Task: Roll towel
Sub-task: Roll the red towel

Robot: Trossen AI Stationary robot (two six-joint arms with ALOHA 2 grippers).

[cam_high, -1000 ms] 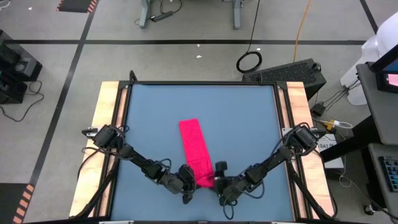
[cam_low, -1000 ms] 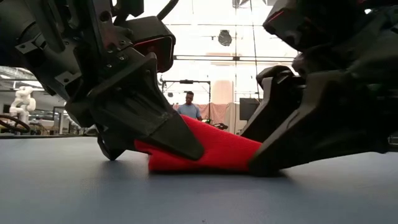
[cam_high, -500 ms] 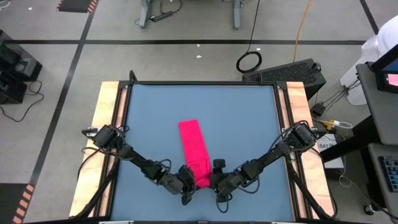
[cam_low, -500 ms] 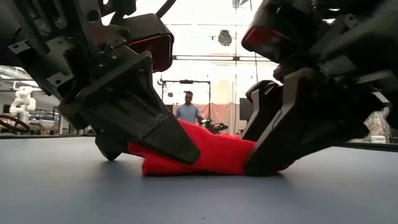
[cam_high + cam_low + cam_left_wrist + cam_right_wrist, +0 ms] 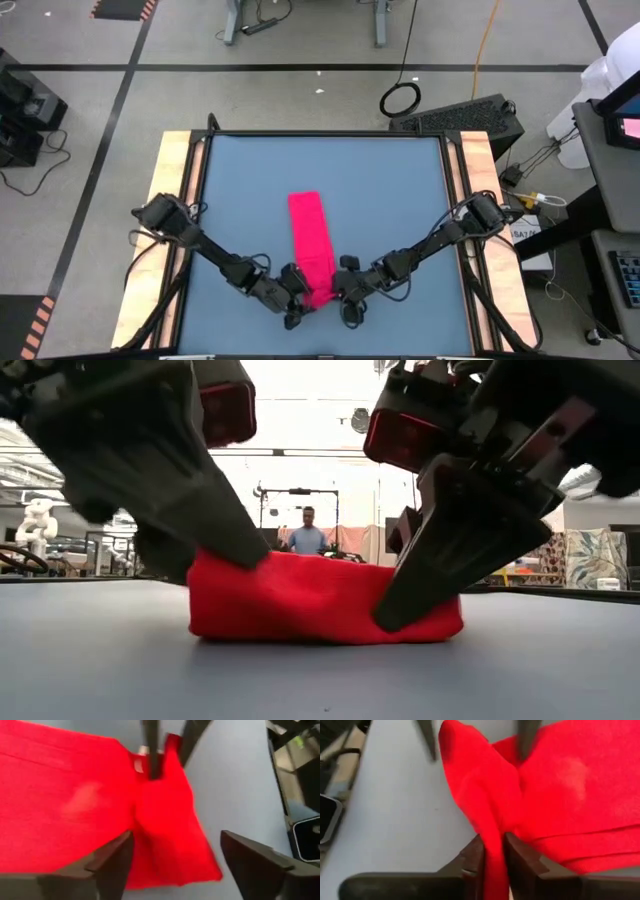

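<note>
Two end effectors are met at the towel's near end, its long axis running far across the tabletop. The left end effector is spread apart beside the fold; the right end effector is clamped on it.

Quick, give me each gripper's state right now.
Left gripper: open, fingers straddling the near end of the red towel, not gripping it.
Right gripper: shut on the towel, a fold pinched between its fingers.
</note>
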